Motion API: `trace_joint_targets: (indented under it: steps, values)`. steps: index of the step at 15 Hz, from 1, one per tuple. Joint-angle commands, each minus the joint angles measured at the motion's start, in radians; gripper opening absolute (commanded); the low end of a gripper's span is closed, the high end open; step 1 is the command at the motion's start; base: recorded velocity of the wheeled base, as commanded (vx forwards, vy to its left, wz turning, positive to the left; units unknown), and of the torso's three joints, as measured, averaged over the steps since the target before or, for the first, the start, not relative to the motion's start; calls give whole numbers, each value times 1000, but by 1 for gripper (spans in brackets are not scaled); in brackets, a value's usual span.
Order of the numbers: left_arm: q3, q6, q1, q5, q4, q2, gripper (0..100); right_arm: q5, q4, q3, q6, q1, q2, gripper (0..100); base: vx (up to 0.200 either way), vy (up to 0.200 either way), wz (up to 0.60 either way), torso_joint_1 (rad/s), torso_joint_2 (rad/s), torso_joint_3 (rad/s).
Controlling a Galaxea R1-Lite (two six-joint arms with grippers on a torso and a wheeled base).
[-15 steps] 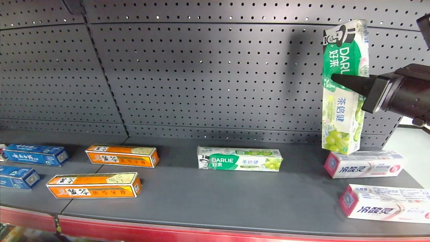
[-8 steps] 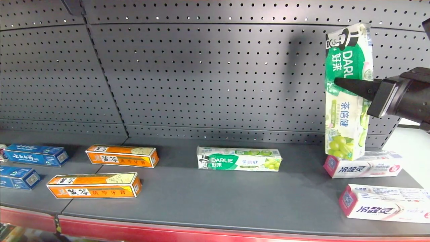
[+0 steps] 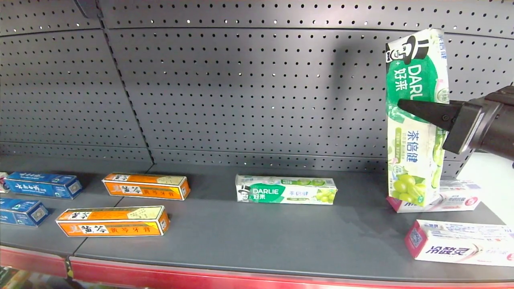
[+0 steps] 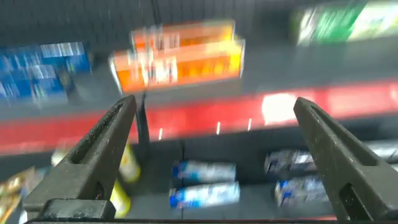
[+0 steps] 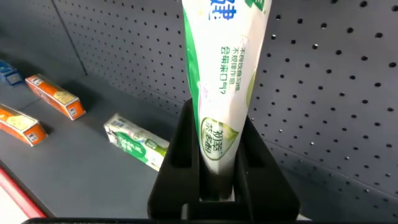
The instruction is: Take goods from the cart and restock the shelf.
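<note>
Two grippers show. Nearest, the left gripper (image 4: pixel 214 106) hangs with its jaws spread wide and empty, out in front of the shelf's red front edge (image 3: pixel 241 277), with blurred packs (image 4: pixel 205 183) on a lower level beyond it. On the grey shelf board (image 3: pixel 261 237), the front row holds a blue box (image 3: pixel 22 210) at the left end, an orange box (image 3: pixel 112 220) beside it, and a white-and-pink box (image 3: pixel 461 243) at the right end. Above that right end the right gripper (image 3: pixel 409 106) is clamped around the middle of the green toothpaste box (image 3: pixel 413 76), which stands upright in the air with a slight tilt. Its lower end overlaps a second white-and-pink box (image 3: pixel 453 198) in the back row, and contact between them cannot be judged. Farther back lie a second blue box (image 3: pixel 43 184), a second orange box (image 3: pixel 145 186) and, near the middle, a matching green box (image 3: pixel 286 190), flat on its side. Behind everything rises the grey pegboard wall (image 3: pixel 241 92).
</note>
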Motion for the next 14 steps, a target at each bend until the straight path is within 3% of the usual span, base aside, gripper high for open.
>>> trace_joint_targets:
  steps: [1, 4, 6, 7, 9, 10, 11, 14]
  values:
    - [-273, -42, -54, -17, 11, 268, 100, -26, 0, -2, -1, 46, 8, 0, 0, 0, 0, 0, 0, 0]
    - [-492, -28, -132, -51, 11, 613, 100, -46, -3, 1, 5, 42, 17, 0, 0, 0, 0, 0, 0, 0]
    - [-564, -39, -201, -140, -10, 765, 100, -99, -3, -8, 4, 43, 14, 0, 0, 0, 0, 0, 0, 0]
    - [-581, -39, -204, -186, -29, 829, 100, -102, -2, -8, 4, 46, 6, 0, 0, 0, 0, 0, 0, 0]
    - [-604, -2, -202, -297, -72, 921, 100, -101, 0, -9, 4, 46, -5, 0, 0, 0, 0, 0, 0, 0]
    - [-624, 52, -196, -338, -99, 1012, 100, -99, 0, -9, 2, 45, -6, 0, 0, 0, 0, 0, 0, 0]
    - [-644, 75, -196, -356, -126, 1072, 100, -98, 0, -8, 2, 46, -8, 0, 0, 0, 0, 0, 0, 0]
    - [-744, 92, -201, -356, -179, 1251, 100, -93, 0, -5, 2, 45, -8, 0, 0, 0, 0, 0, 0, 0]
